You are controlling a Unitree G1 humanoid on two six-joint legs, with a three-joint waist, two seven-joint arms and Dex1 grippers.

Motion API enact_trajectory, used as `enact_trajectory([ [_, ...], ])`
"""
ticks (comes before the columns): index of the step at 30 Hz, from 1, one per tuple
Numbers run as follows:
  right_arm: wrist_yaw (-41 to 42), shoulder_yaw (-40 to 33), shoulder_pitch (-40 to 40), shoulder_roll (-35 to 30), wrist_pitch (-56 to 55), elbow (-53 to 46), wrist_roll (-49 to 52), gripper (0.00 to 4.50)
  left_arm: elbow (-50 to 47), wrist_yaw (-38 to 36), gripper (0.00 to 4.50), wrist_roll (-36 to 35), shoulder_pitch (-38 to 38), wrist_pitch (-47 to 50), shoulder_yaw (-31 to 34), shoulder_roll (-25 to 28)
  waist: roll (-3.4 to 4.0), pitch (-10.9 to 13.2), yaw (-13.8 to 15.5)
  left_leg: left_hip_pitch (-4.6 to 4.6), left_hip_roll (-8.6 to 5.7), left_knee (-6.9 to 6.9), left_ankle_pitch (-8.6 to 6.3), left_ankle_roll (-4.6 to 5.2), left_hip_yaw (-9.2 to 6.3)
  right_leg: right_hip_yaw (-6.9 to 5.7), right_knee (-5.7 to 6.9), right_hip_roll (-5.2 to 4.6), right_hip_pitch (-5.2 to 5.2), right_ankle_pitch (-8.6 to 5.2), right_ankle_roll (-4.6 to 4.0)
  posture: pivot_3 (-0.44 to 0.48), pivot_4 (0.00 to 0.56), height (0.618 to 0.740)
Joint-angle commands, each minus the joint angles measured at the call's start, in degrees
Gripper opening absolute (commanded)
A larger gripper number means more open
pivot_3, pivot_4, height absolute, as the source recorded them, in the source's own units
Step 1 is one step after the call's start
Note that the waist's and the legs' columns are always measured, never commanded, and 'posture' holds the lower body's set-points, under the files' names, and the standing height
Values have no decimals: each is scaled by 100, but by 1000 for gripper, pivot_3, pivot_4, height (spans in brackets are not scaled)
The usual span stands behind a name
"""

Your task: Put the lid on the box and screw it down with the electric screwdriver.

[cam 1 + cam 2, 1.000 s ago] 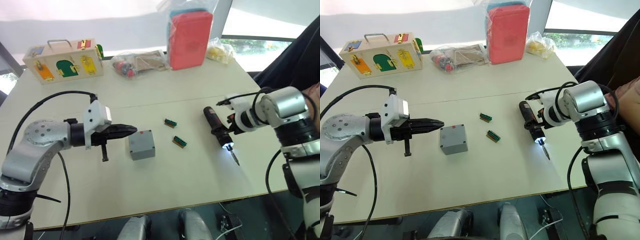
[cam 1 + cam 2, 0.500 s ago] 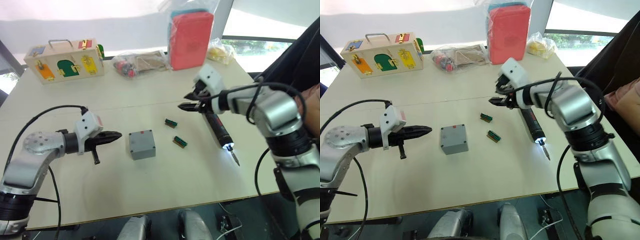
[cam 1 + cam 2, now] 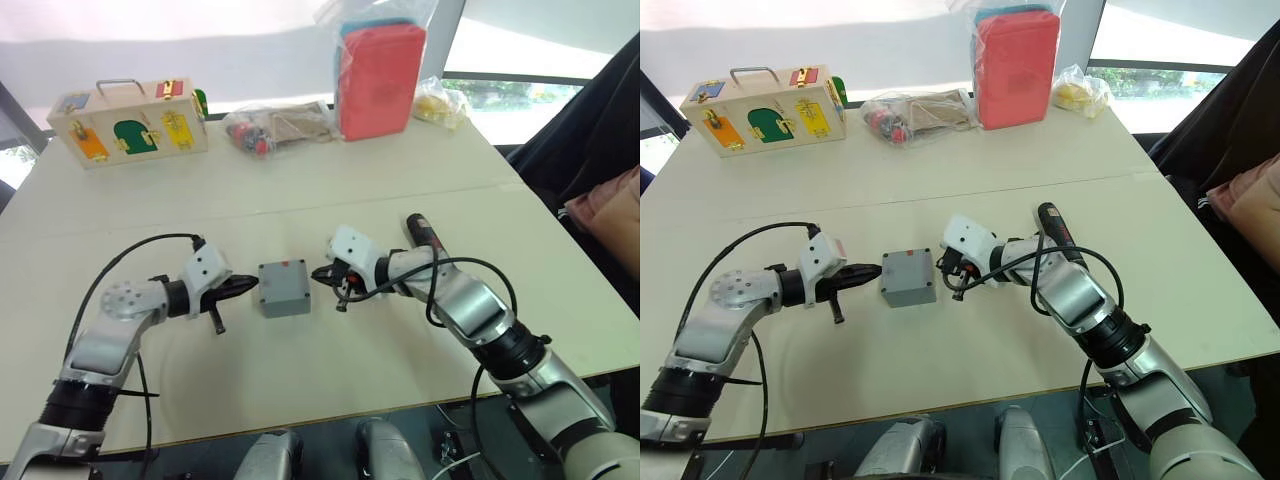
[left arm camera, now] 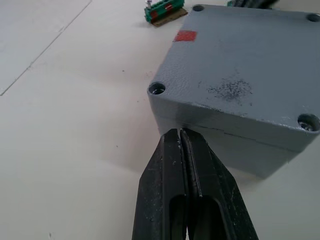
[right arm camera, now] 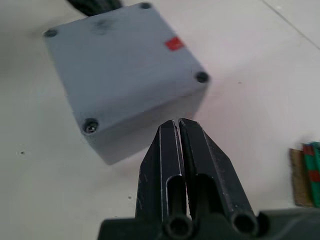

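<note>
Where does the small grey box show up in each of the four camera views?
Left eye view: the grey box sits mid-table between the two grippers.
Right eye view: mid-table too.
Left wrist view: upper right, beyond the shut jaws.
Right wrist view: upper left.
Shared landmark: the red mark on its lid face.

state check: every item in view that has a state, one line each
lid: seated on the box, seam visible along its edge
box: closed, upright on the table, between the two hands
electric screwdriver: lying on the table behind the right arm, not held
left hand: shut, empty, tip at the box's side
right hand: shut, empty, tip at the opposite side
wooden latch box: closed, far side of the table
</note>
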Motion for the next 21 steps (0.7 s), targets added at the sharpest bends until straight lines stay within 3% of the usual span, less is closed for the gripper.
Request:
enact_trajectory([
  [1,207,40,-16,67,3,-188,-30,69,173,49,0,107,-291,-263,-97,-180,0,0,-3,0,0,1,0,0,0,-1,1,0,0,0,0,0,150,740],
  [11,643,-41,8,-30,545,-673,55,69,915,226,0,446,-812,-608,-229,-625,-2,-2,-19,1,-2,2,0,0,-3,-7,3,1,-1,0,0,0,150,740],
  [21,859,-423,-343,-613,234,-337,-158,69,825,-152,0,211,-588,-570,56,-64,-2,-2,-16,1,-2,4,0,-1,-4,-7,4,0,-1,0,0,0,150,740],
])
